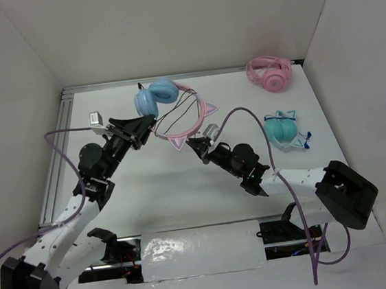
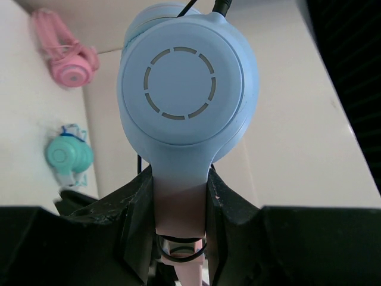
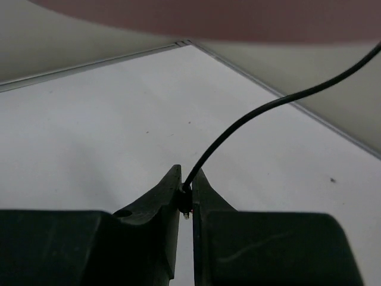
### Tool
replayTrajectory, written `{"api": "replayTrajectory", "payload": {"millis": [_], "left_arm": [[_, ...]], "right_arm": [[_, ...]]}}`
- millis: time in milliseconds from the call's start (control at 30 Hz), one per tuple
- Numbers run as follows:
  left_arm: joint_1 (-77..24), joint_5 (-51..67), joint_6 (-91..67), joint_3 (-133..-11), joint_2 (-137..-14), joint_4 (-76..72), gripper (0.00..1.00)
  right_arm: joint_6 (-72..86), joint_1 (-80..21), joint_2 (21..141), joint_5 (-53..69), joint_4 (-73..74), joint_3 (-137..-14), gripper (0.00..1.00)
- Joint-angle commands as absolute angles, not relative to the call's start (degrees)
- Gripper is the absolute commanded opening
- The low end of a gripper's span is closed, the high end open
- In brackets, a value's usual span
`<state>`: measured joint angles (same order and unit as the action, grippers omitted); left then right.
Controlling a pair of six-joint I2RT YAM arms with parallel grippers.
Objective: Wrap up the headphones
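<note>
Clamping the pink headband [image 2: 180,221] just below a light blue ear cup [image 2: 184,89], the left gripper [image 2: 180,205] sits at the left of the scene. Its two black fingers [image 2: 138,208] are drawn in narrow against either side of the band. In the left wrist view the round cup fills the upper middle of the frame and stands straight up from the jaws. A few thin black loops lie across the band lower down between the fingers.

From above, the headphones [image 1: 162,92] are at the back middle of the white table [image 1: 169,181], toward the rear wall. The blue cups are at the left gripper's tip, and the pink band arcs out to the right with its cat ears [image 1: 178,144] pointing toward the arms. The set is held clear of the table.

Just right of the band, the right gripper [image 3: 186,193] is pinched tight on the thin black cable [image 3: 268,107]. Its fingers are nearly together, with the wire's end caught at the very tip. The cable rises from there and curves away up to the right, clear of the table.

Farther right, well apart from both grippers, the all-pink headphones [image 1: 270,73] lie in the back corner. The teal headphones [image 1: 281,130] lie nearer, beside the right wall.
</note>
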<state>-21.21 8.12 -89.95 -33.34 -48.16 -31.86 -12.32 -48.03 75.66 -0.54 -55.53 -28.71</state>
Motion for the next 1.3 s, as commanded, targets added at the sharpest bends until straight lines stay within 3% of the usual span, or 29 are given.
{"api": "replayTrajectory", "payload": {"millis": [0, 233, 400, 700, 833, 1000, 1267], "left_arm": [[-22.0, 7.8, -90.7, -37.8, -54.0, -40.1, 0.0], [-28.3, 0.3, -89.7, -41.3, -68.1, -47.4, 0.0], [-35.8, -11.3, -83.8, -45.4, -77.0, -50.7, 0.0], [-41.6, -17.6, -84.6, -51.1, -95.8, -59.8, 0.0], [-42.4, -18.0, -83.4, -52.5, -99.6, -63.5, 0.0], [-42.7, -19.8, -86.5, -56.8, -99.7, -54.5, 0.0], [-42.8, -19.1, -89.1, -59.6, -104.8, -52.0, 0.0]], "right_arm": [[-1.3, -48.6, 72.2, 1.3, -54.0, -25.7, 0.0], [13.4, -51.9, 73.0, -4.4, -52.4, -22.6, 0.0], [18.6, -52.8, 76.6, -11.8, -46.1, -25.1, 0.0], [36.5, -51.3, 75.7, -26.2, -38.1, -23.9, 0.0], [39.3, -50.1, 72.8, -27.2, -36.2, -23.1, 0.0], [44.0, -46.3, 70.6, -25.2, -30.9, -23.5, 0.0], [53.4, -41.2, 74.7, -19.4, -26.4, -26.0, 0.0]]}}
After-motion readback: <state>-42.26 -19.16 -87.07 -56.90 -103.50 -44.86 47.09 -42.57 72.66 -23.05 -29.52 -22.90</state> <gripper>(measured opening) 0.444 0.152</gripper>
